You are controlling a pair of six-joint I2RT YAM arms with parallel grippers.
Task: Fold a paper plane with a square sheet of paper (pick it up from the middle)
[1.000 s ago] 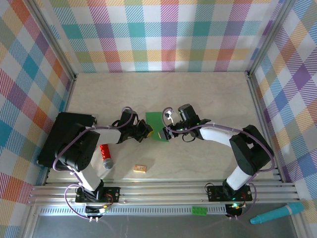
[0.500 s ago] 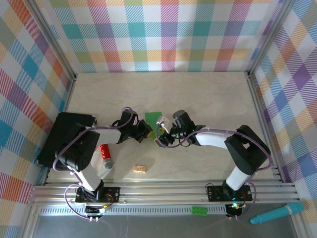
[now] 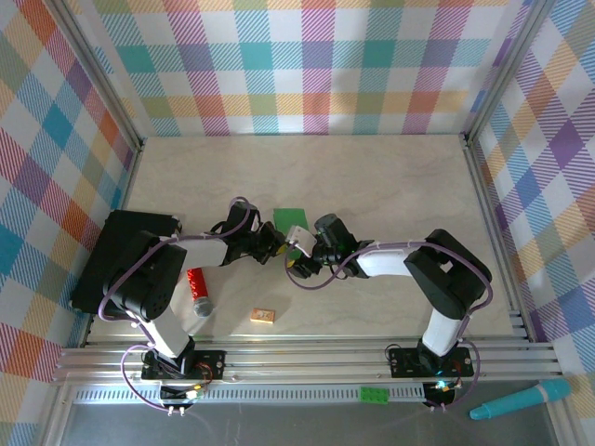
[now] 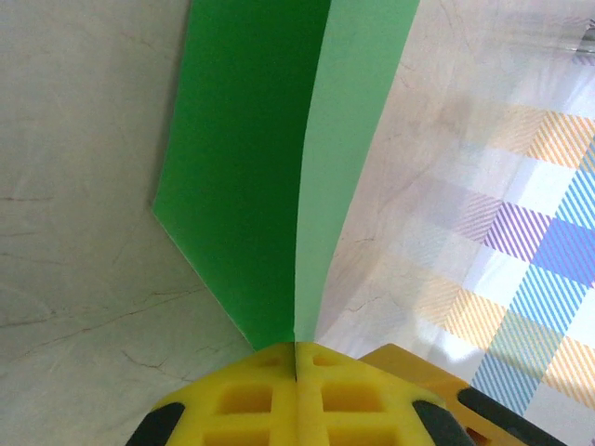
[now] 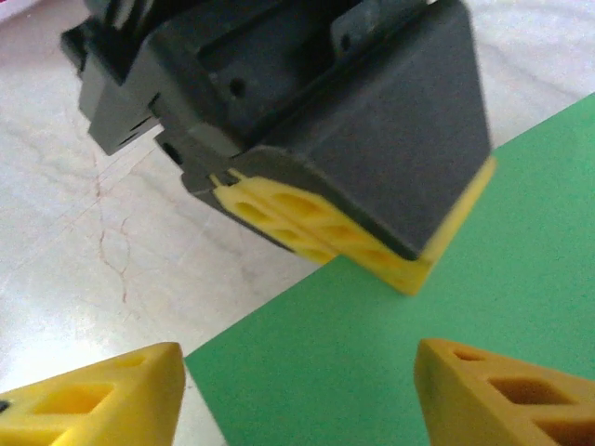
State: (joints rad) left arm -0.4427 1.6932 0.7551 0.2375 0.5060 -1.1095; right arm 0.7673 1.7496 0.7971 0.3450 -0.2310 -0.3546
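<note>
Pale, stone-patterned counter carries everything here. Nearest, outside its near rail, lie a tiny green brick and, to the right, a teal pen; neither seems part of the folding. Just past the rail sits a small wooden block, with a red cylinder to its left.

Mid-counter, both arms reach inward and meet at the square sheet of paper. The left claw is clenched on the sheet's near-left part, its pads pressed together with the paper between them. From that wrist the sheet runs away as a dark band and a lighter band split by a straight line, apparently a fold or bend. That pinch likely anchors the sheet so it cannot slide.

The right claw hangs released, its yellow fingers spread over the green surface just beside the left claw's pads, probably placed to take or press the paper.

Farther off lies bare counter, then the checked walls.
</note>
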